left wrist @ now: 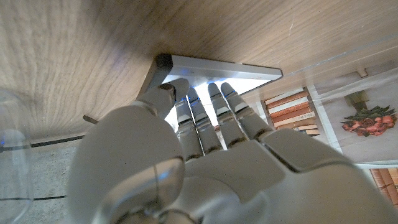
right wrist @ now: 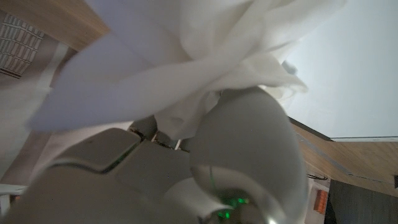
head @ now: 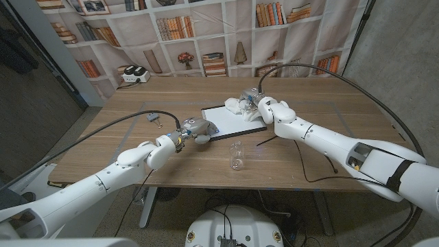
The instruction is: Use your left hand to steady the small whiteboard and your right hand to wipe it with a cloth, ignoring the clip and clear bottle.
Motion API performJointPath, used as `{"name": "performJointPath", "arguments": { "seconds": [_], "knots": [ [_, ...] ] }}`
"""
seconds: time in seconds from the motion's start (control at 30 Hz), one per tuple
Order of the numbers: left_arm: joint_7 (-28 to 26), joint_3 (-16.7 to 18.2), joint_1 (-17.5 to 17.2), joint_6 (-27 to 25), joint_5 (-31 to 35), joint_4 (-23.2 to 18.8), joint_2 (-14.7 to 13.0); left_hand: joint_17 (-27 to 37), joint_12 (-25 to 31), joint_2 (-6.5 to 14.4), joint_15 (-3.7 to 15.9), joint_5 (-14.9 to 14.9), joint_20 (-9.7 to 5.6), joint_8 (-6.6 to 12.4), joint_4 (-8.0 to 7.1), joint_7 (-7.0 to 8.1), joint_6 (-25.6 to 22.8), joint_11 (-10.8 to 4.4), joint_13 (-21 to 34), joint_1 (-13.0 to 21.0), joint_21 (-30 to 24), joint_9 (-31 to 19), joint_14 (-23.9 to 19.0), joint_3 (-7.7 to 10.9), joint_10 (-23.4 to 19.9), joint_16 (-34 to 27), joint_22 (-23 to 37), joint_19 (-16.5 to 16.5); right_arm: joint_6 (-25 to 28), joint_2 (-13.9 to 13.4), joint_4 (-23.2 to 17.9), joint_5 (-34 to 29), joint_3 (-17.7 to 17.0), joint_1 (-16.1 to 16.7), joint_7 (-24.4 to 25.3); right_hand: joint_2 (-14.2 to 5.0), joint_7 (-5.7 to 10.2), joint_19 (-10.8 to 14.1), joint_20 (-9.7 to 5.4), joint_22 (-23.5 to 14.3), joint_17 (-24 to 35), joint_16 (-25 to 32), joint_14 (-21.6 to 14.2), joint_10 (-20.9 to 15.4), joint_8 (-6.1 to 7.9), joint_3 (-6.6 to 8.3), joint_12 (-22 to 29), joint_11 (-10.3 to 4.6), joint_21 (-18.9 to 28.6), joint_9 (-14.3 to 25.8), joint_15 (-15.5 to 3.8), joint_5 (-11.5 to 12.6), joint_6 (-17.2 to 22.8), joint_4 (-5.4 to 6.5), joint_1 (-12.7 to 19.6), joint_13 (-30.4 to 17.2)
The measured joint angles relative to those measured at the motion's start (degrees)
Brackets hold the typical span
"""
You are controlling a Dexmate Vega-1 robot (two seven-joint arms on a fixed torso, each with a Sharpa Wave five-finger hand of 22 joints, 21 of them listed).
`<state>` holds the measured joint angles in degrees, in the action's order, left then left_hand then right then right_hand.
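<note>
1. Two hands on the small whiteboard (head: 234, 121), which lies flat near the middle of the wooden table (head: 123, 113).
2. Left hand (head: 197, 129): fingers (left wrist: 186, 102) extended side by side, tips pressing the board's near-left corner; nothing held.
3. Right hand (head: 259, 104): at the board's far-right end, fingers closed on a bunched white cloth (head: 236, 105); cloth touches the board surface.
4. Clear bottle (head: 236, 154): upright, just in front of the board, untouched.
5. Clip (head: 153, 118): left of the board, well apart from both hands.
</note>
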<state>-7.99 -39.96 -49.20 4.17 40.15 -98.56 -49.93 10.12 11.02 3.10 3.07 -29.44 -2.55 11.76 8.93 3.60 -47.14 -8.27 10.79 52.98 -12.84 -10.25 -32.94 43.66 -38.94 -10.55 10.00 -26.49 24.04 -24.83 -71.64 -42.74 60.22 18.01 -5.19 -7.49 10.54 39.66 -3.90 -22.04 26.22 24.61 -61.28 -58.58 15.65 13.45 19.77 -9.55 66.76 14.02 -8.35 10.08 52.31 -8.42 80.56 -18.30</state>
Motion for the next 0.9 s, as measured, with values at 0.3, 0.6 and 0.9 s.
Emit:
{"name": "performJointPath", "arguments": {
  "seconds": [0.3, 0.6, 0.9],
  "knots": [
    [-0.1, 0.2, 0.0, 0.6, -0.4, 0.3, 0.0, 0.0, 0.0, 0.0, 0.0, 0.0, 0.0, -0.01, 0.01, 0.05, -0.1, -0.03, 0.0, 0.0, 0.0, 0.0, 0.0, 0.32, 0.0, 0.0, 0.0, 0.0, 4.9, 1.0, 4.3, 1.0, 0.9, -1.8, 1.5, 0.05, 0.23, 0.0, 0.0, 0.0, 0.2, 0.0, -0.4, 0.0, 0.0, 0.18, 0.2, -0.01, 0.3, -0.3, -0.38, 0.1, 0.2, -0.19, -0.4, 0.0],
    [-0.2, 0.3, -0.2, 0.6, -0.5, 0.3, -0.1, 0.0, 0.0, 0.0, 0.0, 0.0, 0.0, -0.02, -0.08, 0.06, -0.1, -0.13, 0.0, 0.0, 0.0, 0.0, 0.0, 0.72, -0.2, 0.0, 0.0, 0.0, 7.7, -1.4, 0.6, 1.6, 2.0, -1.5, 1.7, 0.11, 0.32, 0.0, 0.0, 0.3, 0.2, 0.2, -0.7, 0.0, 0.0, 0.19, 0.2, -0.02, 0.6, 0.0, -0.68, 0.1, 0.3, -0.19, -0.5, -0.1],
    [-0.2, 0.3, -0.2, 0.6, -0.5, 0.4, 0.2, 0.0, 0.0, 0.0, 0.0, 0.2, 0.0, -0.07, 0.0, 0.06, -0.1, -0.12, 0.0, 0.0, 0.4, 0.0, 0.0, 1.1, -0.2, 0.0, 0.0, 0.0, 5.8, -2.7, -3.9, 1.1, 3.4, -0.2, 1.0, 0.11, 0.32, 0.0, 0.0, 0.3, 0.2, 0.2, -0.8, -0.3, 0.0, 0.18, 0.1, 0.13, 0.6, 0.0, -0.75, 0.1, 0.3, -0.18, -0.5, -0.1]
  ]
}}
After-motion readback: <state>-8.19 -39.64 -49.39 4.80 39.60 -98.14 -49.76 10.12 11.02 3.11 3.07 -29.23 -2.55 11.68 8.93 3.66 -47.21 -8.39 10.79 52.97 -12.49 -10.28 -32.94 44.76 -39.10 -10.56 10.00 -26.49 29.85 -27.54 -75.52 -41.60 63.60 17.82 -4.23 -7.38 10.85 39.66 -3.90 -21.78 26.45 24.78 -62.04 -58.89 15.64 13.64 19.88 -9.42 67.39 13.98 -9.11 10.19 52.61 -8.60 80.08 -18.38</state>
